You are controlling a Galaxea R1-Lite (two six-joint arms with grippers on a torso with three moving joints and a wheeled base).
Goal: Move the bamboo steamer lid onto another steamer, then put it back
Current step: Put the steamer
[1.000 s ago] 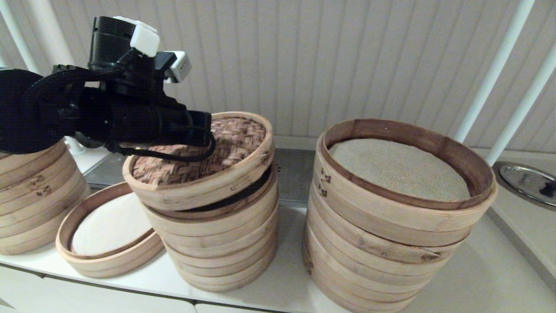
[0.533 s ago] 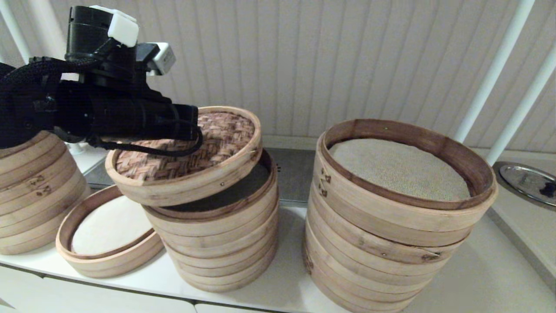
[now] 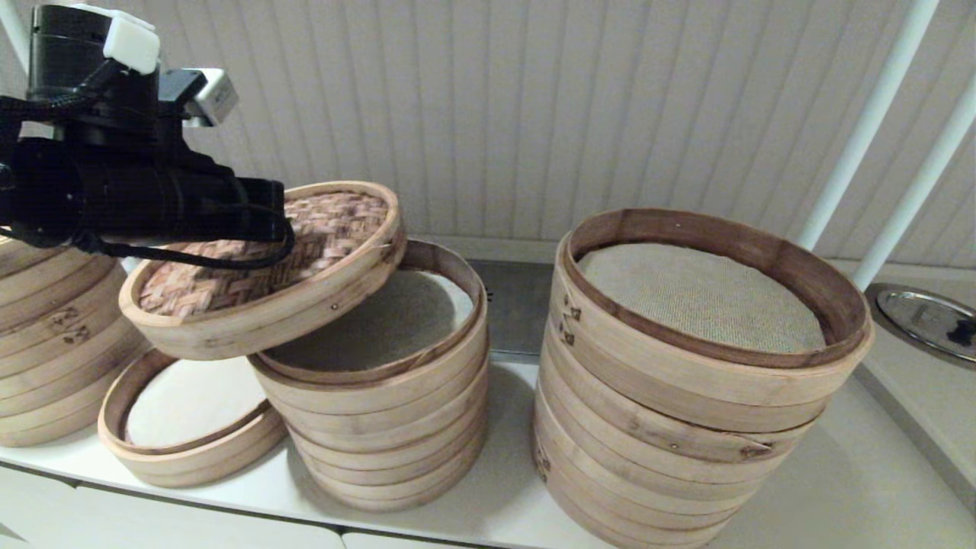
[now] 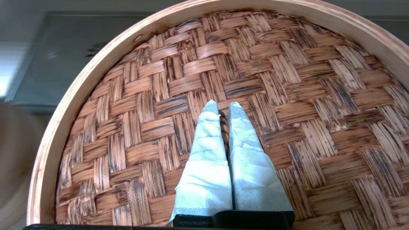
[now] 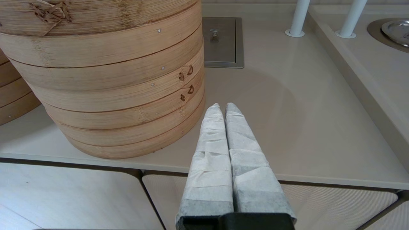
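While the left end effector (image 4: 223, 110) pinches its centre handle, the bamboo steamer lid (image 3: 263, 267) hangs tilted above the low steamer (image 3: 187, 450) and the five-ring steamer stack (image 3: 381, 427); the right end effector (image 5: 222, 108), clenched empty, hovers at the desk (image 5: 303, 127) edge.

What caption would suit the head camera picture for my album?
Left tool holds the woven bamboo steamer lid tilted in the air, partly over the middle steamer stack, beside a wider stack.

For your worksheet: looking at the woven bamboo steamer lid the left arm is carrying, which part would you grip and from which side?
Grip the small centre loop from above. The bamboo steamer lid is wide, round and shallow, so its rim looks too broad to pinch. The left tool is already shut on that loop.
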